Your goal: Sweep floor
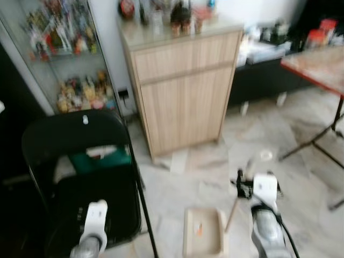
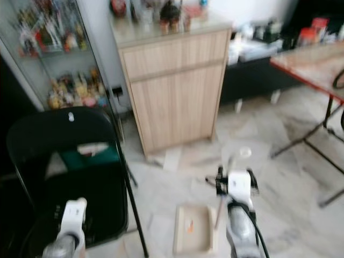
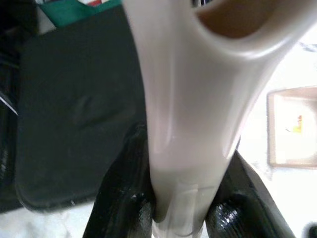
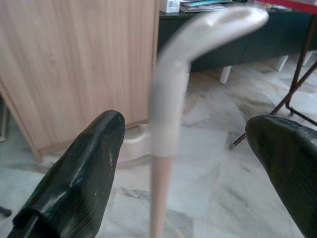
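Chair (image 1: 75,161) left; cabinet (image 1: 183,86) behind; dustpan (image 1: 203,231) on floor (image 1: 301,215) centre; table (image 1: 317,67) right.

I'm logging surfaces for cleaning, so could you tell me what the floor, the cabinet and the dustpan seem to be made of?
Floor: probably marble or marble-look tile, pale with grey veins and a slight sheen.
Cabinet: light wood or wood-look laminate, matte, with straight grain lines showing.
Dustpan: likely plastic, smooth cream and moulded in one piece; its handle, gripped in the right hand, looks glossy.

black chair (image 1: 70,140), beige dustpan (image 1: 202,232) — marbled floor (image 1: 301,183)
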{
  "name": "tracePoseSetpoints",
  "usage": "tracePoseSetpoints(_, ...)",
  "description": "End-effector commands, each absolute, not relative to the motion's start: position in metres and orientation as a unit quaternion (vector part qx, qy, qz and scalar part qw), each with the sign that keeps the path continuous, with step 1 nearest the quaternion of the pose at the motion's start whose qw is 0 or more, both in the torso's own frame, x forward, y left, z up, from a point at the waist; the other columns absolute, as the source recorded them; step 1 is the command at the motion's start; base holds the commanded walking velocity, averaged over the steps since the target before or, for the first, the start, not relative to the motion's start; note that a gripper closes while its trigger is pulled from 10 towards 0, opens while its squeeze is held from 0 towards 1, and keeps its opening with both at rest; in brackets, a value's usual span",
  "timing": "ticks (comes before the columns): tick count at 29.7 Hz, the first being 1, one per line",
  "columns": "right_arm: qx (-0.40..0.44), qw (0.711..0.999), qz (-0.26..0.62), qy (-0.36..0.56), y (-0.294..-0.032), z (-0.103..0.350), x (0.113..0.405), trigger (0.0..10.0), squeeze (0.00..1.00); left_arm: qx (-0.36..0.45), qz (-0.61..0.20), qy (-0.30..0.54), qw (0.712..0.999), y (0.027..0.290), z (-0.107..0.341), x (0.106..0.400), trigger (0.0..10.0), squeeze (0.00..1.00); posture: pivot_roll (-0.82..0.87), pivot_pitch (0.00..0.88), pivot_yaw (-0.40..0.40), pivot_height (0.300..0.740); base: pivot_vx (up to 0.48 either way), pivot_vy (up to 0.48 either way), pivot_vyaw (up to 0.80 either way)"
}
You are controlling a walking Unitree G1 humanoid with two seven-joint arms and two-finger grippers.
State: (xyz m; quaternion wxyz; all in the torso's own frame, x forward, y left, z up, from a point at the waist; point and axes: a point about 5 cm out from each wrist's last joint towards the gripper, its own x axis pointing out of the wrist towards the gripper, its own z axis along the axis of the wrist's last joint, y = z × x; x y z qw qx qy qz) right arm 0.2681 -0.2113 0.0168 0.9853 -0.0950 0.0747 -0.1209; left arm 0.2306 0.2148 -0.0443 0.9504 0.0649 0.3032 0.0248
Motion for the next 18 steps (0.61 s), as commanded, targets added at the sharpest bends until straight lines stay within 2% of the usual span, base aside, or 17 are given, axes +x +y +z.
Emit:
tracePoseSetpoints(1,-0.097,0.984,-0.128,0.079,-0.2169,0.0165,0.2674,10.0,0.00,0.065,0.022,0.306,0.950,0.2119,-0.0452,0.2307,10.0,0.00,-0.18,0.000,0.078,0.740,0.274,0.000,0.00)
tracePoseSetpoints(3,-0.096,0.984,-0.128,0.079,-0.2168,0.0166,0.2675,10.0,0.00,0.065,0.023,0.305,0.950,0.2122,-0.0450,0.2308,10.0,0.00,-0.18,0.000,0.078,0.740,0.259,0.000,0.00)
tracePoseSetpoints(18,-0.094,0.984,-0.129,0.081,-0.2170,0.0156,0.2665,10.0,0.00,0.071,0.026,0.309,0.948,0.2156,-0.0460,0.2283,10.0,0.00,-0.18,0.000,0.085,0.740,0.000,0.000,0.00)
